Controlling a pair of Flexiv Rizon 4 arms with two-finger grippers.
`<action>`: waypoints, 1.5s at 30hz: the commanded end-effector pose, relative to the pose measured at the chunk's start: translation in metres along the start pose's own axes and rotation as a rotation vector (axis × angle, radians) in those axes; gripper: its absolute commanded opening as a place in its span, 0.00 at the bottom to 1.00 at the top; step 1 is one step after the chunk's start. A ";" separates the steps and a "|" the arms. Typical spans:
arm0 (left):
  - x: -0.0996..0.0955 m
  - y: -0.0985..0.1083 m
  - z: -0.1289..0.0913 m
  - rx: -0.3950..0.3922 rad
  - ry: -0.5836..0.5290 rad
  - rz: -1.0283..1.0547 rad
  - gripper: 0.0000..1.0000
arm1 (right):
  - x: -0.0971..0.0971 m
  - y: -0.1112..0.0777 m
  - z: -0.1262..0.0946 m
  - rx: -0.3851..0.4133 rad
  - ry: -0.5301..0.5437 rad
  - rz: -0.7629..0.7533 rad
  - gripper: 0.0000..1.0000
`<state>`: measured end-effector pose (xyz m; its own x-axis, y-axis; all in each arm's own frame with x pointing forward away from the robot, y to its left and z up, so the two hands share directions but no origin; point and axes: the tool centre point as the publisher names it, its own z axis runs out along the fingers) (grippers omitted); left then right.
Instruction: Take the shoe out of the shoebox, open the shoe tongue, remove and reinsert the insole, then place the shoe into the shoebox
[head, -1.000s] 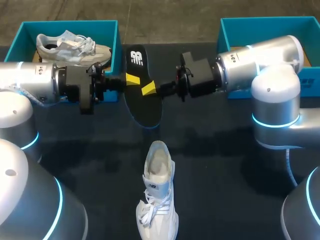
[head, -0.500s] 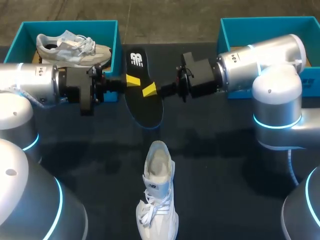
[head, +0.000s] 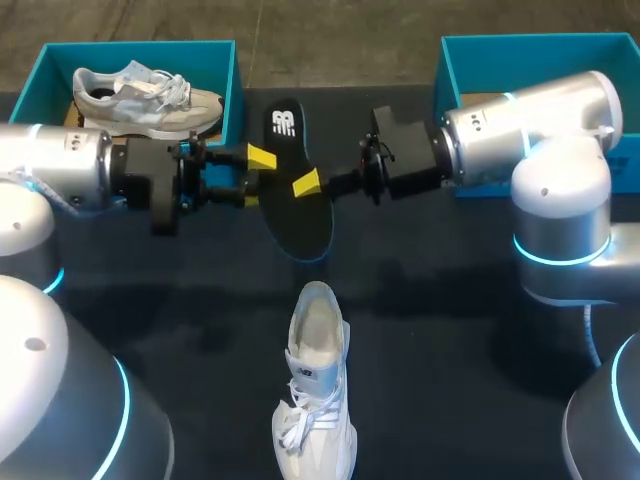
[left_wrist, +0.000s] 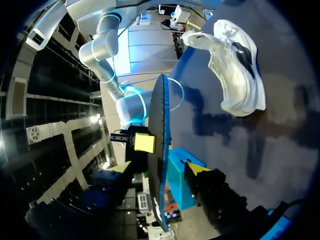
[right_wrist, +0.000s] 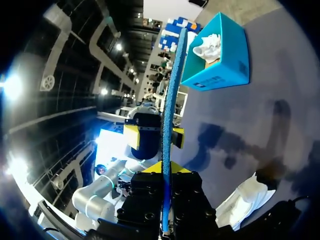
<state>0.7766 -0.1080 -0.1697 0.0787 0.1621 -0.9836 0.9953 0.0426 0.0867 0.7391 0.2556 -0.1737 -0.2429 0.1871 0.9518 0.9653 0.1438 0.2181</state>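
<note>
Now the insole (head: 295, 200) is pinched at its edge by the right hand (head: 308, 183), clear of the worktop (head: 450, 330); the left hand (head: 255, 175) is spread, one finger either side. Light and floppy, it is best gripped mid-length, gently.

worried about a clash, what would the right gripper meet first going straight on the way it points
Likely the left gripper, facing it across the insole the right gripper holds; depth is unclear.

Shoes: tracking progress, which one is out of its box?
The shoe standing on the black table; the other shoe lies inside the left blue box.
</note>
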 end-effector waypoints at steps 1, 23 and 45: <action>0.002 -0.013 -0.029 0.016 0.053 -0.041 1.00 | -0.001 -0.008 -0.007 -0.013 0.000 -0.009 0.00; 0.021 -0.037 -0.046 0.144 0.170 -0.220 1.00 | -0.012 -0.014 -0.015 0.001 -0.010 -0.069 0.00; 0.049 -0.086 -0.058 -0.099 0.622 -0.741 1.00 | -0.050 -0.033 -0.048 -0.059 0.019 -0.267 0.00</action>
<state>0.6940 -0.0454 -0.2240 -0.6045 0.5297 -0.5949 0.7944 0.3463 -0.4990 0.7217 0.1949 -0.2161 -0.4881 0.1366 0.8620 0.8717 0.1255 0.4737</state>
